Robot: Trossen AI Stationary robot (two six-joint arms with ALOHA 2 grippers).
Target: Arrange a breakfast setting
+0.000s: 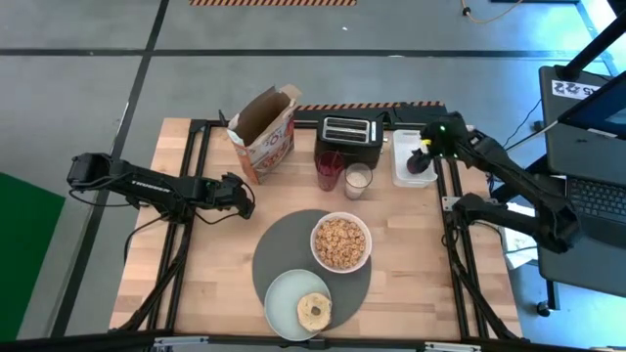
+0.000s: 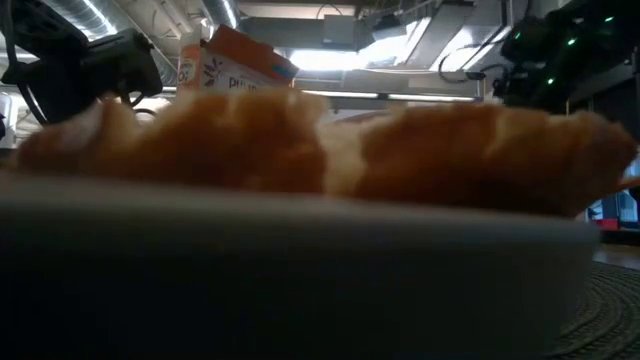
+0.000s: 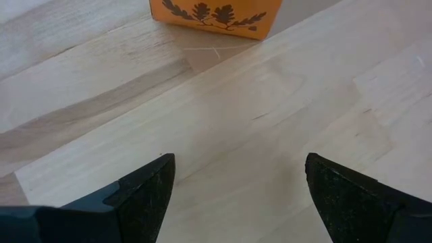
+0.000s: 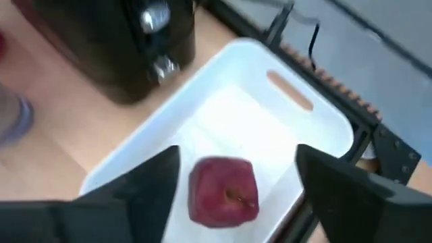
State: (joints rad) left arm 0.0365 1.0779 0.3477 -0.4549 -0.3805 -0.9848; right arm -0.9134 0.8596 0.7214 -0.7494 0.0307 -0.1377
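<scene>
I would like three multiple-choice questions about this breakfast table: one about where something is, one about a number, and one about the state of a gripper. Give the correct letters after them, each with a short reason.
1. Where is the red apple?
A. in the white tray
B. on the placemat
C. inside the toaster

2. How many glasses stand in front of the black toaster?
A. none
B. two
C. four

3. How is the left gripper?
A. shut on a spoon
B. shut on the cereal box
C. open, holding nothing

Answers:
1. A: the right wrist view shows the apple lying in the tray, under the right gripper.
2. B: the high view shows a red glass and a glass of milk side by side.
3. C: the left wrist view shows its fingers wide apart over bare wood, the orange cereal box farther off.
</scene>
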